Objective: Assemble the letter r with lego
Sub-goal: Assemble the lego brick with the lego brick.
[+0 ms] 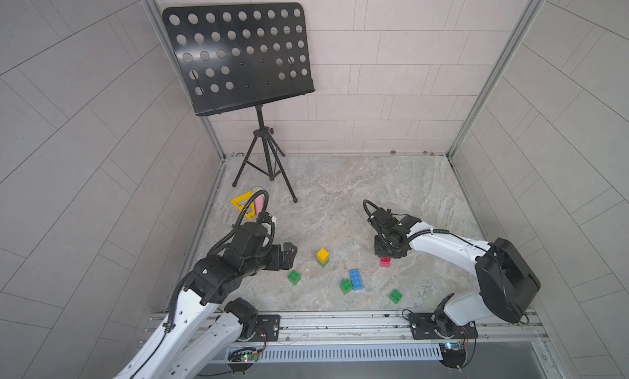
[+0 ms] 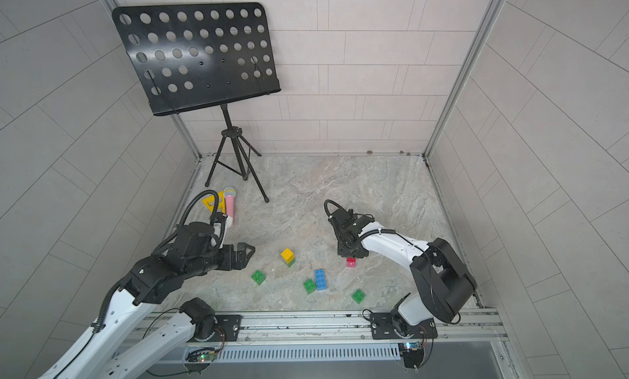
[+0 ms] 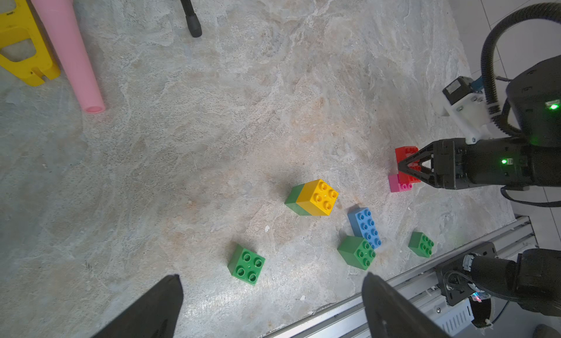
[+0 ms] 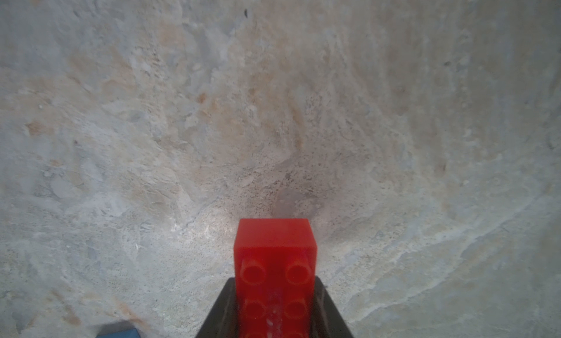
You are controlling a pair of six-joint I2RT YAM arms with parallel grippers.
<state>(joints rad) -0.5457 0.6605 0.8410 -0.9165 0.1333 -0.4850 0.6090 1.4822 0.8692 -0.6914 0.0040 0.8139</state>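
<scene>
**Right gripper** [image 3: 408, 167]: closed on red brick [image 4: 274, 254], fingers on its long sides. The red brick sits on the pink brick [image 3: 396, 183], right of table centre. The gripper covers the joint, so it may not be fully pressed down.
**Left gripper** [image 3: 270, 306]: jaws wide, empty, above table [image 1: 374, 190].
**Yellow brick** [image 1: 322, 253]: stacked on green base [image 1: 322, 263], mid-table.
**Blue brick** [image 1: 356, 279]: flat, touching green neighbour [image 1: 346, 286].
**Left green** [image 1: 294, 277]: loose, near left gripper.
**Right green** [image 1: 395, 296]: loose, near table's front edge.
</scene>
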